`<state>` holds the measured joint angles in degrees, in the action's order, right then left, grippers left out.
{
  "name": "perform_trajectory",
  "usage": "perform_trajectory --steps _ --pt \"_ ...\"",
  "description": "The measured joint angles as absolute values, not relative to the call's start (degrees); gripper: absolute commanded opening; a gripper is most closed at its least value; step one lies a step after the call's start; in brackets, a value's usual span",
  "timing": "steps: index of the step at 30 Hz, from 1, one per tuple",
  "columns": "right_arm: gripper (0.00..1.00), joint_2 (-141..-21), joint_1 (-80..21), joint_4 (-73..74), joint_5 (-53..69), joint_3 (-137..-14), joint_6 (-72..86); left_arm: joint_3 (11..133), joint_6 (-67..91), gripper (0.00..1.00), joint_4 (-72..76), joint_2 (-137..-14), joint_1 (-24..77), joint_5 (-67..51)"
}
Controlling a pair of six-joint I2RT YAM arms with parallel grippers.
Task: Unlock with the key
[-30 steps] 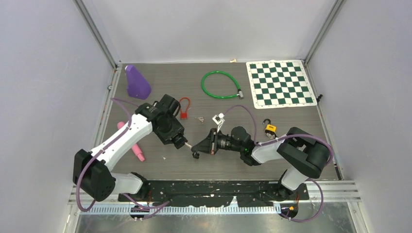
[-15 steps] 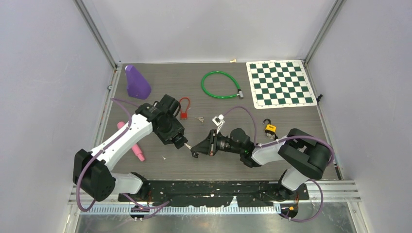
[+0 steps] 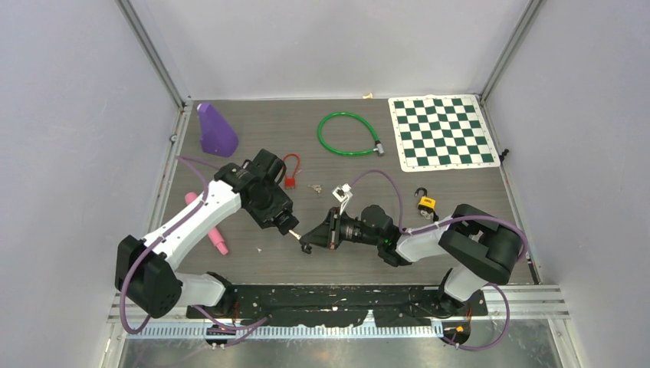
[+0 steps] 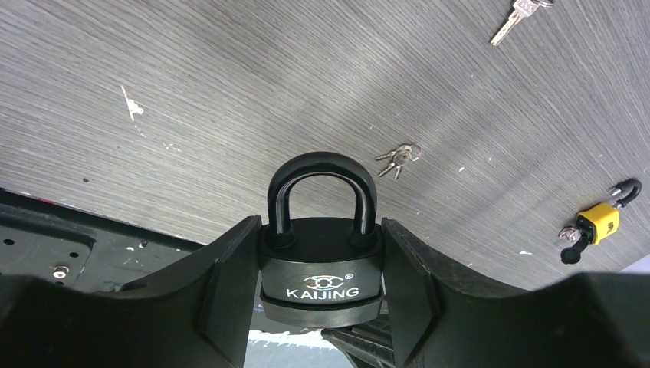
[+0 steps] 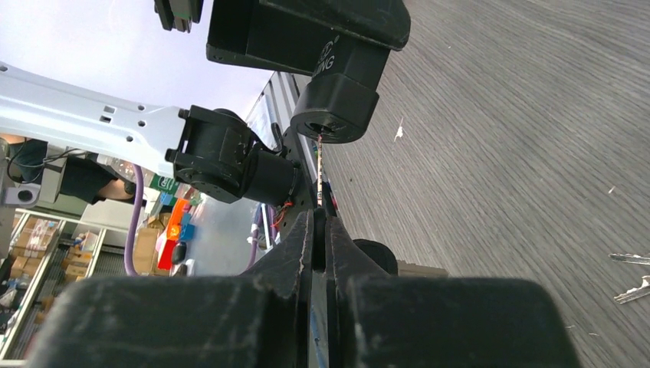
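My left gripper (image 4: 322,270) is shut on a black KAIJING padlock (image 4: 322,264), its shackle closed and pointing away from the wrist. In the top view the left gripper (image 3: 285,222) holds it above the table's middle. My right gripper (image 5: 320,224) is shut on a thin key (image 5: 319,165) that it holds edge-on. The key's tip reaches the keyhole in the padlock's (image 5: 337,77) bottom face. In the top view the right gripper (image 3: 306,238) sits just right of the left one, and the key (image 3: 296,232) bridges the small gap.
On the table are a red padlock (image 3: 290,172), loose keys (image 3: 314,187), a yellow padlock (image 3: 425,203), a green cable lock (image 3: 349,134), a chessboard mat (image 3: 442,132), a purple cone (image 3: 216,129) and a pink object (image 3: 217,239).
My right gripper has barely moved. The left arm has barely moved.
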<state>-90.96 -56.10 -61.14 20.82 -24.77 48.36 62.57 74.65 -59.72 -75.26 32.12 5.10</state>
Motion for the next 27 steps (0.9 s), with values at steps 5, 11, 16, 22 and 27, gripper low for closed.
perform_trajectory --steps 5,11,16,22,27 --pt "0.05 -90.96 -56.10 -61.06 20.03 -24.80 48.36 62.57 74.65 0.20 -59.31 -75.26 32.12 4.80" --pt "0.06 -90.98 -56.10 -61.01 19.53 -24.86 48.38 62.54 74.65 0.20 -58.61 -75.26 32.12 4.38" --pt "0.05 -90.98 -56.10 -61.01 19.16 -24.86 48.40 62.50 74.65 0.20 -58.48 -75.26 32.12 4.38" --pt "0.05 -90.96 -56.10 -60.93 18.87 -24.88 48.42 62.08 74.59 0.20 -57.87 -75.24 32.12 4.29" --pt "0.05 -90.98 -56.10 -60.80 18.50 -24.88 48.42 61.56 74.59 0.20 -57.10 -75.24 32.12 4.23"
